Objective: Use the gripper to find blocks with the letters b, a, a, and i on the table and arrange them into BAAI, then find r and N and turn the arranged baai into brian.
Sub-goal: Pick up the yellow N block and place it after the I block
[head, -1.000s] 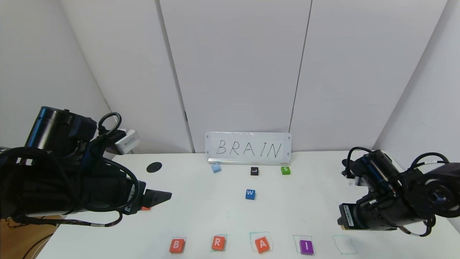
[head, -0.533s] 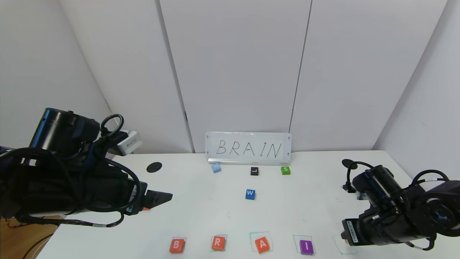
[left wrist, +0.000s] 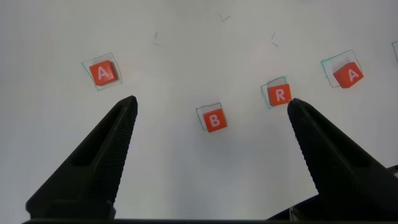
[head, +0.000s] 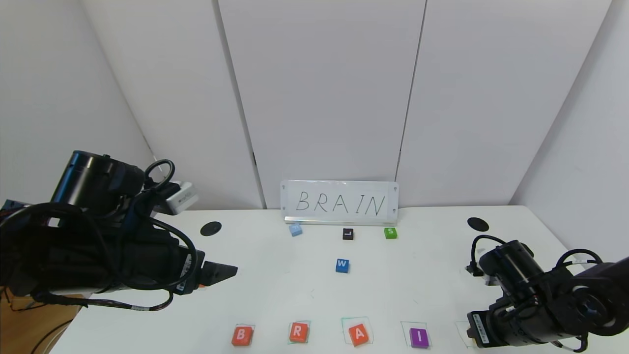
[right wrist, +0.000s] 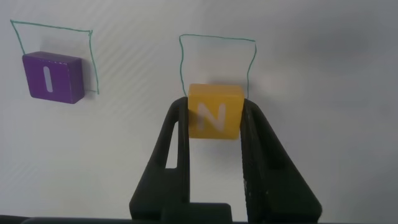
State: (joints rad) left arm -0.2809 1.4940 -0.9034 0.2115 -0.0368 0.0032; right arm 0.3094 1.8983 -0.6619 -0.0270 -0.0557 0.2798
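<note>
Blocks sit in a row on the near edge of the worktop (head: pixel 442 275): B (head: pixel 242 336), R (head: pixel 298 332), A (head: pixel 358 335) and purple I (head: pixel 419 338), going left to right. Each one lies in or on a thin green square.

The right tool (right wrist: pixel 214 118) is low at the near right, just right of the I block. It is closed on the yellow N (right wrist: pixel 215 111), with one finger (right wrist: pixel 176 134) pressed on each side of it. The N is held at the near edge of a bare green square (right wrist: pixel 217 62), next to the I square.

The left tool (left wrist: pixel 208 140) hangs over the near left part of the worktop. Its fingers (left wrist: pixel 99 162) are spread wide and hold nothing. Under it a second A (left wrist: pixel 102 73) lies off to one side, apart from the row.

Farther back a blue W (head: pixel 342 265) lies alone. Behind it are a light blue block (head: pixel 295 229), a black L (head: pixel 348 234) and a green S (head: pixel 390 232), near a sign (head: pixel 340 202) that says BRAIN.
</note>
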